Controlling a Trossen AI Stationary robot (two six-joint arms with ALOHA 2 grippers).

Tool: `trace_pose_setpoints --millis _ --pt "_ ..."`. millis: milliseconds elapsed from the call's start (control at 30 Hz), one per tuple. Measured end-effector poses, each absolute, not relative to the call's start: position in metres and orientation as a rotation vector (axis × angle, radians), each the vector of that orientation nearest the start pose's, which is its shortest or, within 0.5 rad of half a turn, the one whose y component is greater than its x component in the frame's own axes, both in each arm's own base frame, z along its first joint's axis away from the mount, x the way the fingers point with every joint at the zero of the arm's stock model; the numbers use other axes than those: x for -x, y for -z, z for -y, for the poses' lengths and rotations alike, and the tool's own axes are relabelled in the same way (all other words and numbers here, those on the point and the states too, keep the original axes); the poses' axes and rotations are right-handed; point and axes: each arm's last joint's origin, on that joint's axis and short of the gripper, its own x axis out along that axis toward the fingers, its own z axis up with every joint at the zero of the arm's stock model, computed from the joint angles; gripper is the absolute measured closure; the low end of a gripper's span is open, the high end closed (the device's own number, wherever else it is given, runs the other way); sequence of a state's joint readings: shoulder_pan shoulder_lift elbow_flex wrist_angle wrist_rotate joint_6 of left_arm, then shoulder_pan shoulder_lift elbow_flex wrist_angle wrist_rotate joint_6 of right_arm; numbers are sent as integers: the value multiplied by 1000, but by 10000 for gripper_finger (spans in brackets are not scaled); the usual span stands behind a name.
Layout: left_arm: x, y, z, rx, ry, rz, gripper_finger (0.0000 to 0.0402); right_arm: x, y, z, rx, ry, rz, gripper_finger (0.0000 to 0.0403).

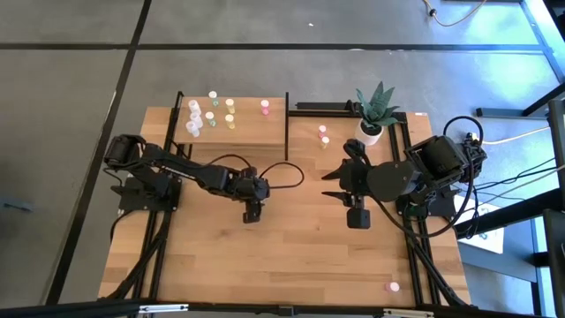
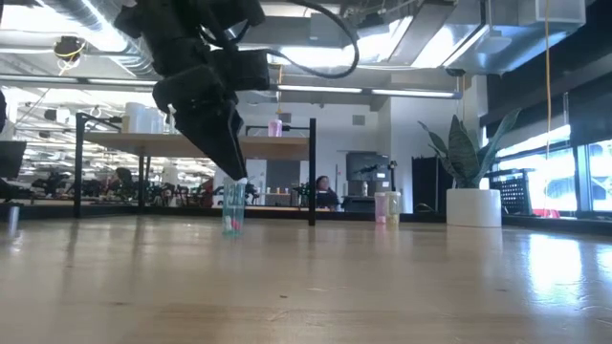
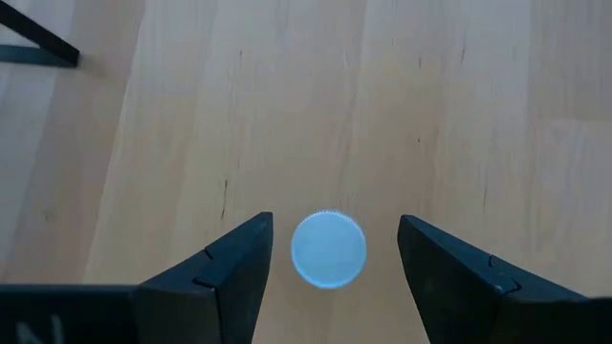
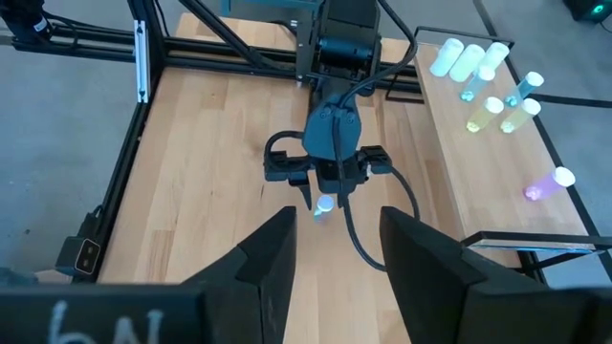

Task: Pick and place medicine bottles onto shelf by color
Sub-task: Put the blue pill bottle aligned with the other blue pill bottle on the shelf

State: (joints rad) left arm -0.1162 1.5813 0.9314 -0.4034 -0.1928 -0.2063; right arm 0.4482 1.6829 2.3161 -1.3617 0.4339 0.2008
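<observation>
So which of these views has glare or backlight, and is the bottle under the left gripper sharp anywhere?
Low view: bright windows and ceiling lights backlight the left gripper into a silhouette. Left wrist view: the bottle cap is a soft, washed-out disc. High view: glare at upper right.

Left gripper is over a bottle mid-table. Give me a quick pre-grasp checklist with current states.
1. Bottle centred between the left gripper fingers: ok, in the left wrist view.
2. Fingers open wider than the bottle: ok, gap shows on both sides.
3. Bottle upright on the table: ok, it stands straight in the low view.
4. Fingertips low enough to clamp: not yet; in the low view they reach only its top.
5. Right gripper out of the way: ok, open and apart.
6. Free room on the shelf: ok, bare wood beside the bottles there.
</observation>
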Motion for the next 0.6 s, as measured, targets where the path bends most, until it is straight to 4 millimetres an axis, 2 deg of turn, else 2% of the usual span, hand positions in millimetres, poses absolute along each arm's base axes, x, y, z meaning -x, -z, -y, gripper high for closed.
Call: trace_pose_setpoints --millis 600 --pt "-304 -173 30 19 -179 -1060 182 -259 -497 -111 114 52 -652 249"
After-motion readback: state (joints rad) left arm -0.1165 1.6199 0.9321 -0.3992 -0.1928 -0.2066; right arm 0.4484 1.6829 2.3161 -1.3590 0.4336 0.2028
